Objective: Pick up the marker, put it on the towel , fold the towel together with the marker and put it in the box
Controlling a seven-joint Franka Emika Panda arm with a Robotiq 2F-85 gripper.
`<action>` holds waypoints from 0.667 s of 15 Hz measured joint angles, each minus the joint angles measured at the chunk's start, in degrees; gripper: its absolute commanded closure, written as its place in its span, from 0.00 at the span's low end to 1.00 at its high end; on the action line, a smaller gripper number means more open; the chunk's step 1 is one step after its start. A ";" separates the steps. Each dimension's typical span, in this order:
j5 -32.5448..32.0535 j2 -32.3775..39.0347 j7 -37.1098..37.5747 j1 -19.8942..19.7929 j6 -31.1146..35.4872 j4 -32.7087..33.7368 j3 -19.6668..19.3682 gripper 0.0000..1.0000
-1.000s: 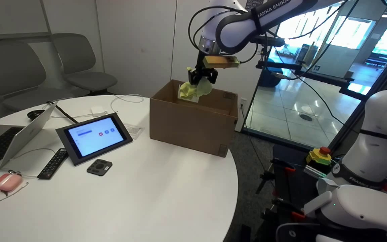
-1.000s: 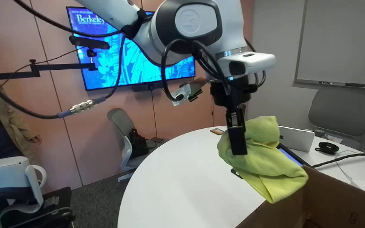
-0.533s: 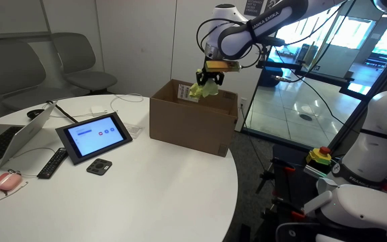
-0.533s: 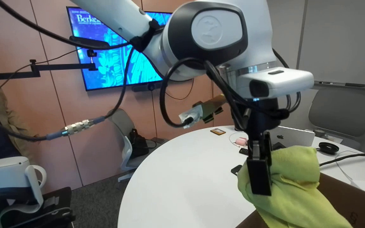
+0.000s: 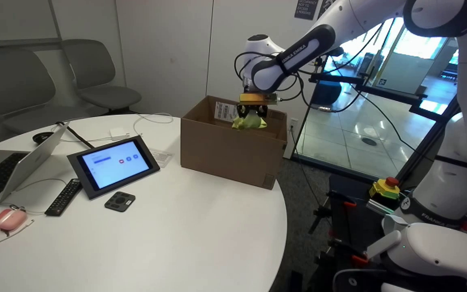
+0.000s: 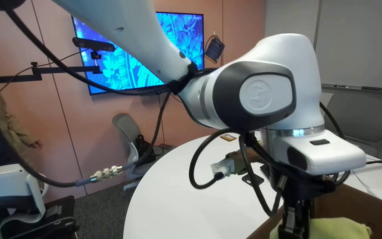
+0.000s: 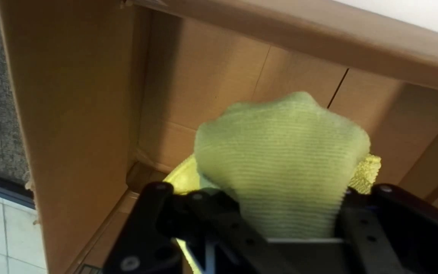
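Note:
The yellow-green towel (image 5: pixel 249 122) hangs bunched up at the mouth of the cardboard box (image 5: pixel 230 156). My gripper (image 5: pixel 252 111) points down at a slight tilt and is shut on it; the fingertips are buried in cloth. From the wrist, folds of the towel (image 7: pixel 283 160) bulge up between the finger links, with the box's inner wall (image 7: pixel 78 114) and floor showing around them. In an exterior view only the upper part of the towel (image 6: pixel 338 229) shows beside the gripper, against the box's brown wall (image 6: pixel 356 212). The marker is out of view, and whether it lies inside the bundle I cannot tell.
The box stands near the edge of the round white table (image 5: pixel 168 235). On the table lie a tablet (image 5: pixel 116 162), a laptop (image 5: pixel 18 170), a remote (image 5: pixel 64 197), a small black pad (image 5: pixel 120 201) and a pink case (image 5: pixel 12 219). Loose cables trail between them.
My gripper has come down with the towel, from above the box to its mouth. It has shifted well sideways over the opening; the grip stays shut. The box has not moved.

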 measured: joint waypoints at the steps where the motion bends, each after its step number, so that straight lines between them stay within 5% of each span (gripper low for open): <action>1: 0.36 1.13 0.79 -0.44 0.00 0.78 -0.26 0.64; 3: 1.29 2.95 1.64 -1.32 0.00 2.18 -0.65 0.62; 10: 2.12 4.98 2.50 -2.29 0.04 4.11 -0.88 0.07</action>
